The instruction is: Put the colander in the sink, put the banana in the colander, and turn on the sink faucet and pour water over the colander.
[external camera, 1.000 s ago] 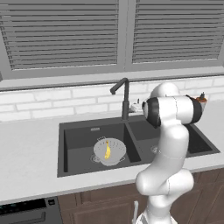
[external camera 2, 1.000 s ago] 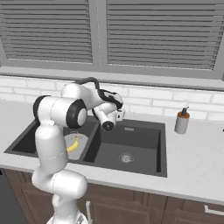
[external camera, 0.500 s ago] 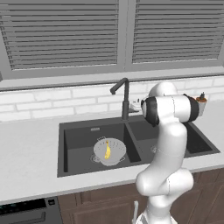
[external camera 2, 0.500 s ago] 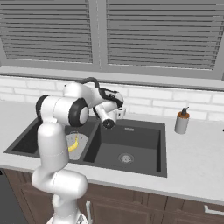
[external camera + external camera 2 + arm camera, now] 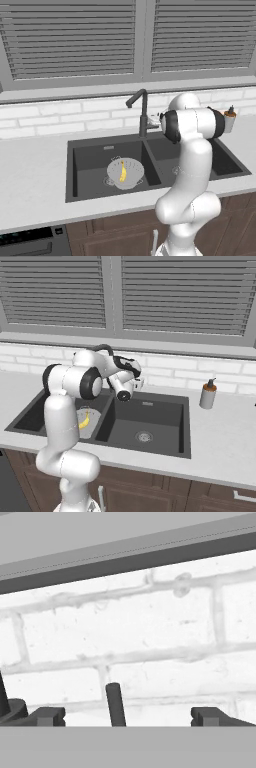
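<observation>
Nearest the base, the light grey worktop (image 5: 35, 185) runs along the front, with the dark double-basin sink (image 5: 100, 192) set into it. In the left basin the colander (image 5: 125, 172) sits on the floor of the basin, and the banana (image 5: 122, 171) lies inside it, yellow against the perforated metal; from the right base view the same colander (image 5: 90, 421) and banana (image 5: 85, 419) show partly behind the arm. The right basin holds nothing but its round silver drain (image 5: 144, 436).

Further back, the pincer (image 5: 135, 381) hangs above the sink's rear edge, close to the sink faucet (image 5: 142, 112), whose gooseneck rises from the divider between the basins and hooks toward the left. The pincer is released, its fingertips (image 5: 47, 716) standing wide apart and gripping nothing. In the hand view a short dark rod (image 5: 115, 703), apparently the faucet's side lever, stands upright between the two tips without touching either, nearer the left one.

To the right on the worktop, the brown-topped soap bottle (image 5: 208, 394) stands well apart from the arm. Behind everything runs the white brick backsplash (image 5: 60, 115), topped by the grey window sill (image 5: 175, 347) and closed blinds (image 5: 70, 40).
</observation>
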Robot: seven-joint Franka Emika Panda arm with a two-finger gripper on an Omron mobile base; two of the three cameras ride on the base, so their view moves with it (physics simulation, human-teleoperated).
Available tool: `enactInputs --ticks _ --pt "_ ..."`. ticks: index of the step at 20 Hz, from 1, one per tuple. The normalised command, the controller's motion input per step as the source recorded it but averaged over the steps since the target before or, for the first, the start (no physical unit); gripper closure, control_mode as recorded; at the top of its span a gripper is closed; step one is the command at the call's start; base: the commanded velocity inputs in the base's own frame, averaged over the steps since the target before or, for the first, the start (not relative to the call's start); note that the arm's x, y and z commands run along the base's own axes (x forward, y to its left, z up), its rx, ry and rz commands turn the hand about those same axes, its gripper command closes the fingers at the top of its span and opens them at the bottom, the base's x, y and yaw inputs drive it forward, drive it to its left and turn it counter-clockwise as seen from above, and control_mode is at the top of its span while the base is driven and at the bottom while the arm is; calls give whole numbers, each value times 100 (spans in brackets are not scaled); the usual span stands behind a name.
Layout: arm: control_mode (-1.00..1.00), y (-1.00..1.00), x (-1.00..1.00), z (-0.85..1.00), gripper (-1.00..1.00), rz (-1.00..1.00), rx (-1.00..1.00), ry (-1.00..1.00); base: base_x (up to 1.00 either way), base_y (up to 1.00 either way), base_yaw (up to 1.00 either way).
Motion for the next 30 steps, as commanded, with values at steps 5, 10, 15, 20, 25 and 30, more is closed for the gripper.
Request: enactInputs --ticks 5,10,15,20,25,30 --pt "-100 0 0 -4 -100 0 0 0 0 0 0" --pt "-100 0 8 -3 -100 0 0 0 0 0 0" --pt "-100 2 17 -1 -100 0 0 0 0 0 0" --pt "-100 3 12 0 -100 0 0 0 0 0 0" --pt "-100 0 0 0 -100 0 0 0 0 0 0" --pt "-100 0 0 0 -100 0 0 0 0 0 0"
